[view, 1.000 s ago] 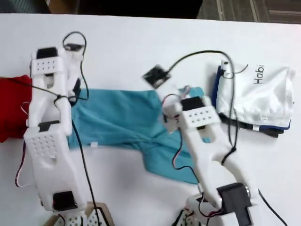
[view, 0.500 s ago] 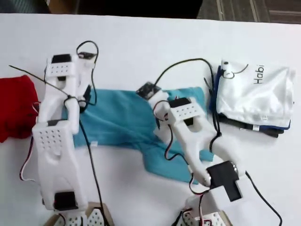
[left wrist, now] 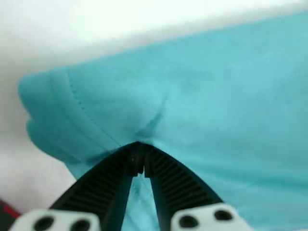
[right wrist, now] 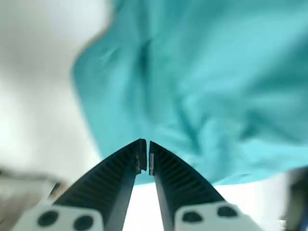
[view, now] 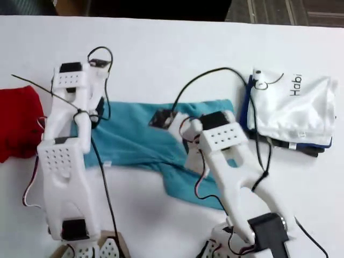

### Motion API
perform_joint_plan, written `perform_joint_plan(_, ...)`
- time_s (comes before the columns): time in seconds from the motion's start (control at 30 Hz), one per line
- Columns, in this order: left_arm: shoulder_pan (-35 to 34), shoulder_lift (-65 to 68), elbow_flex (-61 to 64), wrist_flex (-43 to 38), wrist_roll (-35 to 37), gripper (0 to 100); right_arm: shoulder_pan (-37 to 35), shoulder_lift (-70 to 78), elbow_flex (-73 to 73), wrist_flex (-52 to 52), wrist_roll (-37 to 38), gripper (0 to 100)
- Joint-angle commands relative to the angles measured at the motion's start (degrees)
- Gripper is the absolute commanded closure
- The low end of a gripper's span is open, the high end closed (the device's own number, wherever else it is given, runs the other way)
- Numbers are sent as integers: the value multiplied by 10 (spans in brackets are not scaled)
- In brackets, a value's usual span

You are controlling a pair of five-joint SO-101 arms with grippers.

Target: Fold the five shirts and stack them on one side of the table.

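Note:
A teal shirt [view: 134, 137] lies spread and wrinkled across the middle of the white table [view: 161, 54]. My left gripper [view: 90, 118] is at the shirt's left edge. In the left wrist view it [left wrist: 139, 163] is shut on a pinch of the teal shirt [left wrist: 216, 96], with creases running to its tips. My right gripper [view: 180, 131] is over the shirt's middle. In the right wrist view it [right wrist: 145, 161] is shut, its tips at the hem of the teal cloth [right wrist: 216, 72]; I cannot tell whether cloth is caught between them.
A red shirt [view: 16, 123] lies bunched at the table's left edge. At the right stands a stack of folded shirts [view: 293, 110], white on top of blue and dark ones. Black cables loop over both arms. The far strip of table is bare.
The left arm shifted right onto the teal shirt's edge, then stayed. The right arm swung left over the shirt, then drew back toward the near side. The shirt barely changed shape.

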Motion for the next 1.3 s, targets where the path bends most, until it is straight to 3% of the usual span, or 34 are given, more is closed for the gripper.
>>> perform_joint_plan(0.0, 2, 9, -3, -31, 6, 973, 40, -14, -17, -69, -52, 978)
perform_joint_plan(0.13, 2, 9, -3, -31, 6, 973, 46, 37, -19, -76, -64, 956)
perform_joint_plan(0.33, 2, 9, -3, -31, 6, 973, 46, 50, -23, -6, -65, 796)
perform_joint_plan(0.63, 2, 9, -3, -31, 5, 973, 36, 19, -18, 30, -64, 807)
perform_joint_plan(1.07, 2, 9, -3, -31, 5, 973, 3, 86, 47, -69, -69, 810)
perform_joint_plan(1.13, 2, 10, -3, -31, 5, 973, 4, 84, 47, -67, -69, 866)
perform_joint_plan(1.2, 2, 10, -3, -31, 5, 973, 3, 78, 47, -69, -69, 995)
perform_joint_plan(1.27, 2, 10, -3, -31, 5, 973, -2, 64, 47, -65, -69, 965)
